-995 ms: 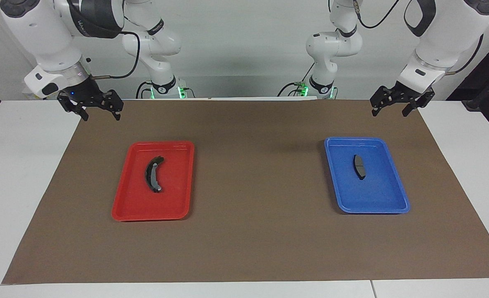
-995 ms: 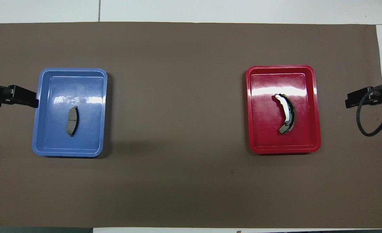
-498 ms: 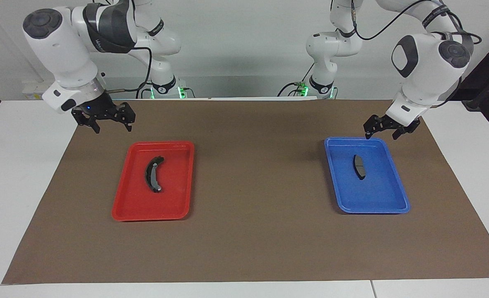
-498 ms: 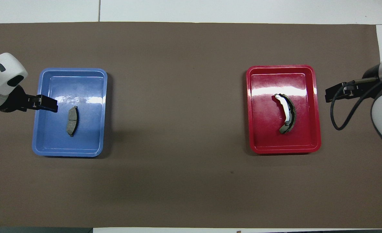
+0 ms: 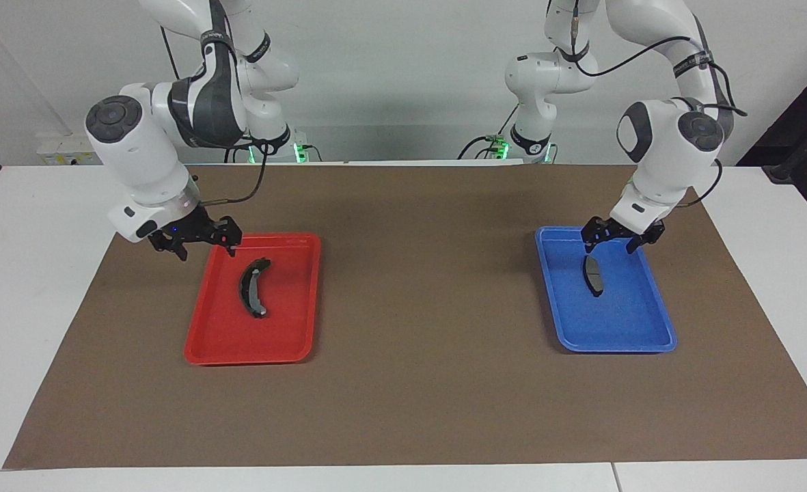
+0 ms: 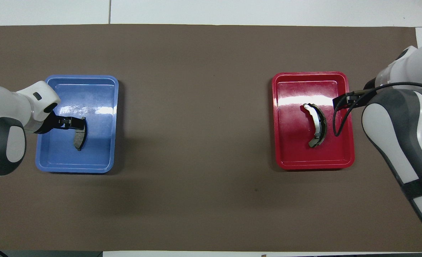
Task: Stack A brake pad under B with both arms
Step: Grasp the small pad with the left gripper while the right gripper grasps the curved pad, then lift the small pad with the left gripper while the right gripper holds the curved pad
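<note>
Trays split the parts, one per arm: A brake pad point(image 5: 592, 275) lies flat in the blue tray point(image 5: 656, 321) at the left arm's end of the worktop point(image 5: 417, 424), B point(image 5: 253, 287) lies in the red tray point(image 5: 287, 342) at the right arm's end, so each arm prob. takes its own piece w/o crossing.

Left hand point(image 5: 611, 244) hangs open over the pad's 12 o'clock tip in the facing view, empty, not touching yet. Right hand point(image 5: 206, 247) hangs open over the red tray's rim, at approx. 10 o'clock from B, also empty.

Stacking not begun; my guess is A must land first, B on top.

Count: 2 trays, 2 brake parts, 2 arms, 1 brown mat point(image 5: 417, 205).
</note>
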Available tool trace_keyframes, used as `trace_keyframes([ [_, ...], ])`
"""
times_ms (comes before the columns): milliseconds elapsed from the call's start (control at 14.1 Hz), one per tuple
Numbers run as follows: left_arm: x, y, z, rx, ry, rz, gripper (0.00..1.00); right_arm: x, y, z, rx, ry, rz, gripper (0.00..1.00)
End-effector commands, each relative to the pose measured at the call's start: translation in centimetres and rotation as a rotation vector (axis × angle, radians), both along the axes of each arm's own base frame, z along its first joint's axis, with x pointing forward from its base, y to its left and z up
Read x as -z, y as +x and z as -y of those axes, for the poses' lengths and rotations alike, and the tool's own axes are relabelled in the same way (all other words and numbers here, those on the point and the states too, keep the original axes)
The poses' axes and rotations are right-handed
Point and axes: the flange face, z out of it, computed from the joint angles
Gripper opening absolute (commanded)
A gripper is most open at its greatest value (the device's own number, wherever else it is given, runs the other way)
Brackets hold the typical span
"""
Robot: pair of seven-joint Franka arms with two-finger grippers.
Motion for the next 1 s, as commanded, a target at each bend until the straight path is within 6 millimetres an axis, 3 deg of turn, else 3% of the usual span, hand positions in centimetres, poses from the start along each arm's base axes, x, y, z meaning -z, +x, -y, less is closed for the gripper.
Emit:
trace_keyframes([
  [0, 3.4, -1.2, -1.1, 0.027, 0.006, 0.046, 0.99, 3.7, -1.2, -1.6, -0.004, 0.018, 0.015, 0.99],
  [213, 6.4, -0.7, -1.3, 0.041, 0.007, 0.042, 0.99, 8.2, -2.0, -3.3, -0.030, 0.015, 0.047, 0.96],
  [427, 8.4, -0.4, -1.6, 0.036, 0.009, 0.034, 0.99, 11.6, -1.7, -3.3, -0.029, 0.009, 0.035, 0.95],
  [782, 10.4, -0.7, -1.7, 0.034, 0.010, 0.016, 0.96, 13.5, -1.5, -2.8, -0.022, 0.005, 0.023, 0.92],
  [853, 10.6, -0.8, -1.7, 0.036, 0.010, 0.009, 0.83, 14.1, -1.6, -2.6, -0.020, 0.004, 0.009, 0.91],
  [924, 10.6, -0.9, -1.7, 0.045, 0.010, 0.000, 0.60, 14.2, -1.6, -2.5, -0.021, 0.004, 0.008, 0.89],
])
